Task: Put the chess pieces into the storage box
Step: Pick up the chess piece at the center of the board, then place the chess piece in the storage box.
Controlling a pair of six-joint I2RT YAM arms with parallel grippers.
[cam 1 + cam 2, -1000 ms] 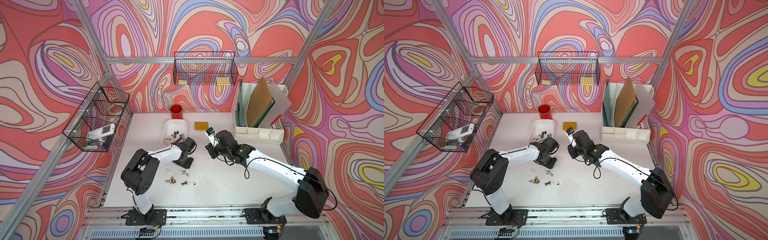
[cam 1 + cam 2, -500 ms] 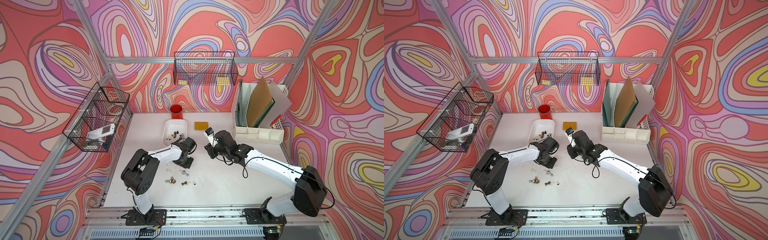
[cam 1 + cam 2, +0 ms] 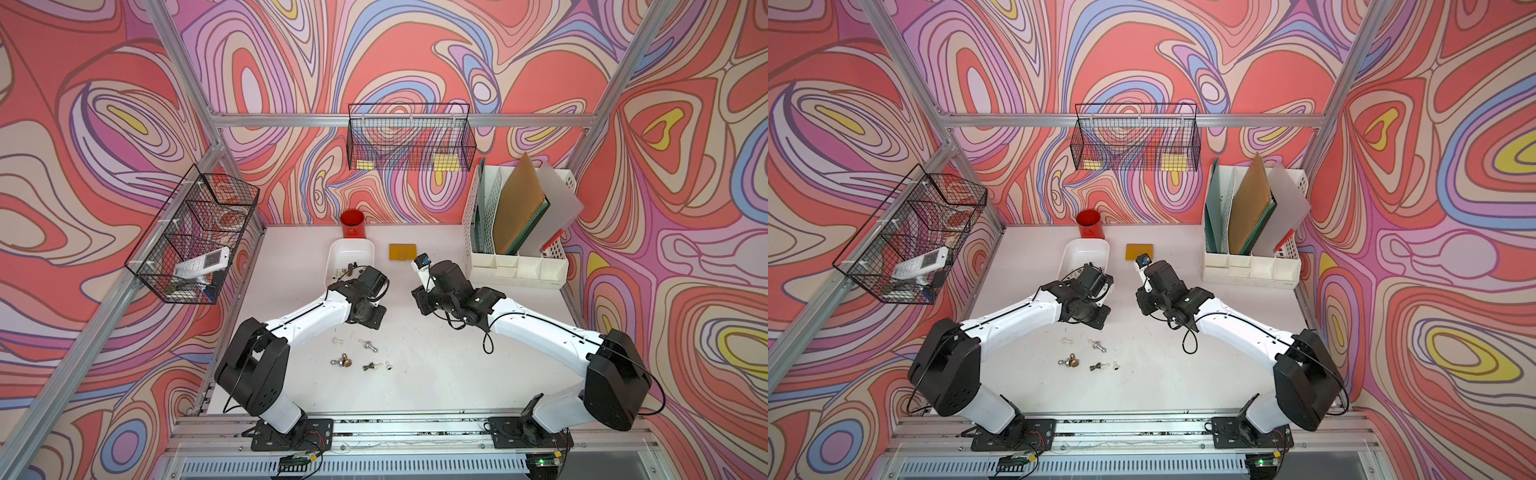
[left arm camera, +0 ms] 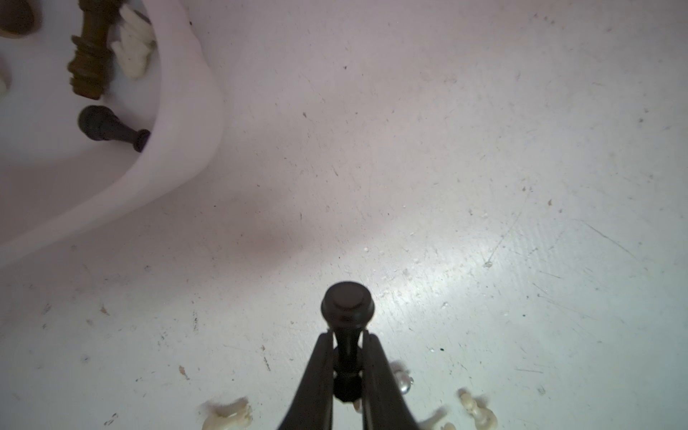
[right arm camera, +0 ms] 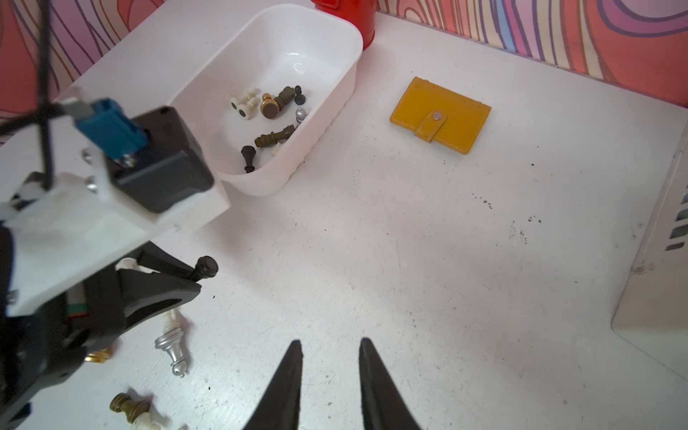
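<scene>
In the left wrist view my left gripper (image 4: 347, 335) is shut on a black chess piece (image 4: 348, 305), whose round base points away from the camera just above the table. The right wrist view shows the same piece (image 5: 205, 267) a short way from the storage box (image 5: 350, 74), a white tray holding several pieces (image 5: 270, 108). Several more pieces lie loose on the table in both top views, among them a silver one (image 3: 369, 345) and a brass one (image 3: 345, 361). My right gripper (image 5: 329, 346) hangs open and empty over bare table beside them.
A red cup (image 3: 352, 222) stands just behind the storage box (image 3: 351, 249), a yellow wallet (image 3: 402, 251) lies to its right. A white file rack (image 3: 515, 262) fills the back right. Wire baskets hang on the left and back walls.
The left jaws have closed on the black chess piece. The right arm has barely moved; the loose pieces have not moved.
</scene>
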